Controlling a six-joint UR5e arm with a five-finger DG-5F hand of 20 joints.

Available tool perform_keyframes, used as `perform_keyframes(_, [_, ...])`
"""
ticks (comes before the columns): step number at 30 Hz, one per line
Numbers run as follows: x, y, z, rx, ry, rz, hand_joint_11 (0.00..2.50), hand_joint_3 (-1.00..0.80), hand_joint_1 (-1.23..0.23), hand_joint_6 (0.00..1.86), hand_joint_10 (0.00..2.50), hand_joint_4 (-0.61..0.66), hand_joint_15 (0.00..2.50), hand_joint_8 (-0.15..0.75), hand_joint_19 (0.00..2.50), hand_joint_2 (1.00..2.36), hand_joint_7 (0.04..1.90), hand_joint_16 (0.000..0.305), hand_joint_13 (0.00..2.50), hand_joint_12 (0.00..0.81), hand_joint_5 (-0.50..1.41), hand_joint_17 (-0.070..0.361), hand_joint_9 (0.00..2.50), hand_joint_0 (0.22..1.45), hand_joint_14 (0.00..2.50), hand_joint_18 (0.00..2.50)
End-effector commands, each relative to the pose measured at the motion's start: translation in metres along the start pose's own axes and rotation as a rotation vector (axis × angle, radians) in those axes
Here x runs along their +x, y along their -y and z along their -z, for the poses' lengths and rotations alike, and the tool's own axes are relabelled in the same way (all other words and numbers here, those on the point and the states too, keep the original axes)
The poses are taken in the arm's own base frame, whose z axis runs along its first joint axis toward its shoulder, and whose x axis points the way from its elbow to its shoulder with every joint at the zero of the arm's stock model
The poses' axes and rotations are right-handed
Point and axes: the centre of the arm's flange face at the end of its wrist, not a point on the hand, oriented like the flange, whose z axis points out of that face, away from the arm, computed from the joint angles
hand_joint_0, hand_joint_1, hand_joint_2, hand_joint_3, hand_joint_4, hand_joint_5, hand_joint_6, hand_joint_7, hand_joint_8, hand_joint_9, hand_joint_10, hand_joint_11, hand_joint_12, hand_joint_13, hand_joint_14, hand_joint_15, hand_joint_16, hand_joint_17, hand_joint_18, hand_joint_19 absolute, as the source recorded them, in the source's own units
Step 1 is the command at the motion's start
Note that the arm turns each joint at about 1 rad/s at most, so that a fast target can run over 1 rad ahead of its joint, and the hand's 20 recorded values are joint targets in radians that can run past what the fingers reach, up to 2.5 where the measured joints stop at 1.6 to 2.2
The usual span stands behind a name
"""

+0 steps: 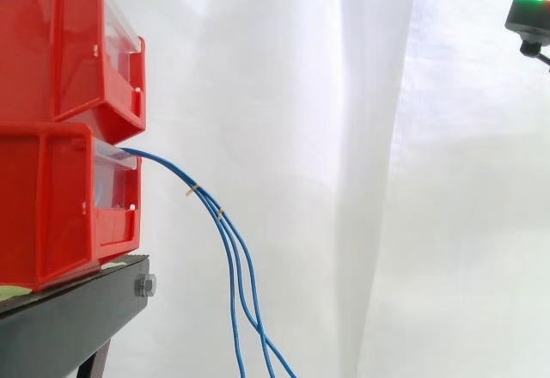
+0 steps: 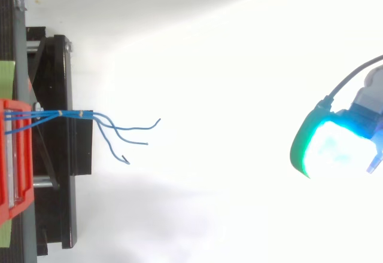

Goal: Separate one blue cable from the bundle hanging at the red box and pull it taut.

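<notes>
Three blue cables come out of the lower red bin and hang down in a bundle, held together by two pale ties near the top. From above, the blue cables leave the red bin and fan out into three loose ends. My hand sits high at the right edge, far from the cables, with a green glow on it. In the top view my hand glows cyan and green at the right, well apart from the cable ends.
A second red bin is stacked on the lower one. Both rest on a black stand with a bolt at its front edge. A white curtain hangs behind. Open space lies between the cables and my hand.
</notes>
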Motion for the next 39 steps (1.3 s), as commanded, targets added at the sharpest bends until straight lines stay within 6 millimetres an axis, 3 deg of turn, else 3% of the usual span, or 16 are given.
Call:
perform_keyframes(1, [0.0, 0.0, 0.0, 0.0, 0.0, 0.001, 0.33, -0.45, -0.63, 0.5, 0.01, 0.28, 0.17, 0.335, 0.37, 1.0, 0.74, 0.047, 0.55, 0.37, -0.21, 0.105, 0.72, 0.61, 0.01, 0.6])
perform_keyframes(9, [0.001, 0.004, -0.001, 0.02, -0.001, 0.005, 0.32, -0.45, -0.63, 0.5, 0.01, 0.29, 0.15, 0.343, 0.29, 1.0, 0.74, 0.042, 0.58, 0.344, -0.21, 0.094, 0.71, 0.62, 0.01, 0.62])
perform_keyframes(17, [-0.009, 0.036, -0.038, -0.03, 0.108, -0.002, 0.36, -0.49, -0.69, 0.5, 0.01, 0.27, 0.15, 0.332, 0.19, 1.0, 0.75, 0.039, 0.56, 0.32, -0.22, 0.088, 0.6, 0.61, 0.0, 0.61])
perform_keyframes(22, [-0.014, 0.06, -0.058, -0.036, 0.186, -0.006, 0.34, -0.5, -0.81, 0.5, 0.01, 0.26, 0.12, 0.325, 0.0, 1.0, 0.75, 0.034, 0.51, 0.276, -0.23, 0.077, 0.5, 0.57, 0.0, 0.61])
perform_keyframes(27, [-0.013, 0.066, -0.07, -0.078, 0.2, -0.012, 0.35, -0.5, -0.96, 0.5, 0.01, 0.3, 0.0, 0.311, 0.0, 1.0, 0.73, 0.03, 0.45, 0.228, -0.23, 0.068, 0.51, 0.59, 0.0, 0.61])
perform_keyframes(29, [-0.013, 0.08, -0.081, -0.083, 0.201, -0.005, 0.34, -0.5, -1.0, 0.5, 0.01, 0.28, 0.0, 0.302, 0.0, 1.0, 0.74, 0.028, 0.44, 0.216, -0.22, 0.064, 0.53, 0.6, 0.0, 0.62])
perform_keyframes(36, [-0.013, 0.103, -0.112, -0.117, 0.22, 0.017, 0.42, -0.5, -0.98, 0.5, 0.01, 0.27, 0.0, 0.286, 0.0, 1.0, 0.77, 0.028, 0.53, 0.201, -0.22, 0.063, 0.63, 0.66, 0.0, 0.73])
perform_keyframes(39, [-0.018, 0.11, -0.141, -0.111, 0.234, 0.02, 0.43, -0.5, -0.94, 0.5, 0.01, 0.27, 0.0, 0.291, 0.0, 1.0, 0.77, 0.028, 0.56, 0.204, -0.21, 0.064, 0.67, 0.65, 0.0, 0.74])
